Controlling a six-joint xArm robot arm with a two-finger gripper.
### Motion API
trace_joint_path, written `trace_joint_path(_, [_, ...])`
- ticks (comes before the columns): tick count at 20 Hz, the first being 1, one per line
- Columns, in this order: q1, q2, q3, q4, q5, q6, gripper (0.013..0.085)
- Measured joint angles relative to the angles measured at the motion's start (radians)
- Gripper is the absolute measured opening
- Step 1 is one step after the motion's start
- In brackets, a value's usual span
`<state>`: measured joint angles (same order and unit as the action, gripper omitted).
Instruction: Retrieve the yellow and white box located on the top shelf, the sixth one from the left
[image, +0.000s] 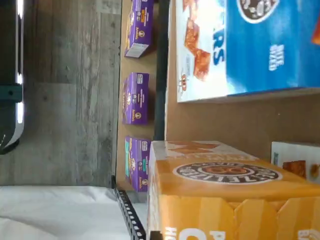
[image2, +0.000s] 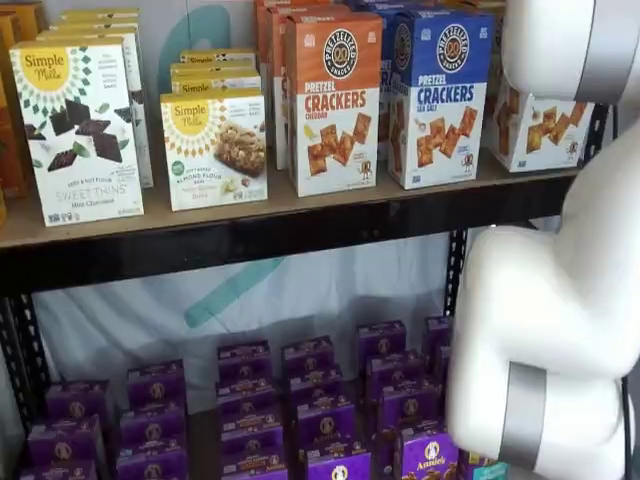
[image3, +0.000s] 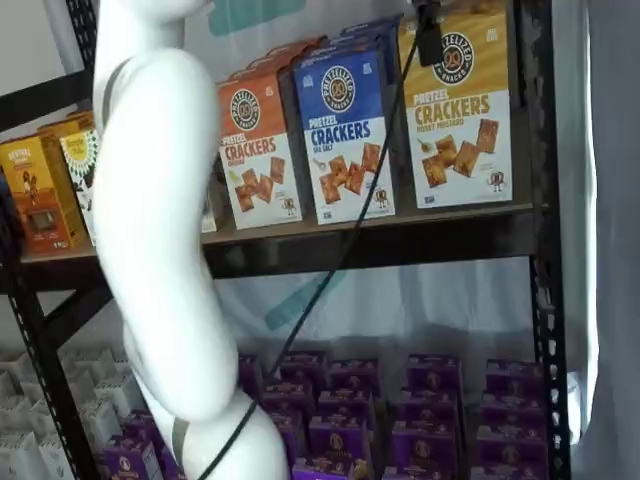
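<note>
The fingers (image3: 429, 35) show only as a dark shape with no gap, closed at the top edge of the yellow box (image3: 462, 120), apparently pinching it there. The cable (image3: 352, 228) hangs beside them. The box stands at the right end of the top shelf (image3: 380, 238), just beside the blue box (image3: 345, 140) and near the upright (image3: 532, 120). It is upright, long axis vertical, printed face toward the aisle, so it should come out forward.
</note>
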<state>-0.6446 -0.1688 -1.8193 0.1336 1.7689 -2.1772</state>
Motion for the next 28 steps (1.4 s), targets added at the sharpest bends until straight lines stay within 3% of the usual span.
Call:
trace_joint_path(6, [-0.042,-0.114,0.113,-0.015,0.014,-0.046,0.061])
trace_joint_path(12, [-0.044,-0.223,0.226,-0.046,0.046,-0.056,0.061])
trace_joint_path(20, [0.022,-0.334,0.308,-0.046,0.149,0.019,0.061])
trace_joint_path(28, [0.126,-0.433,0.365,-0.035,0.238,0.133,0.061])
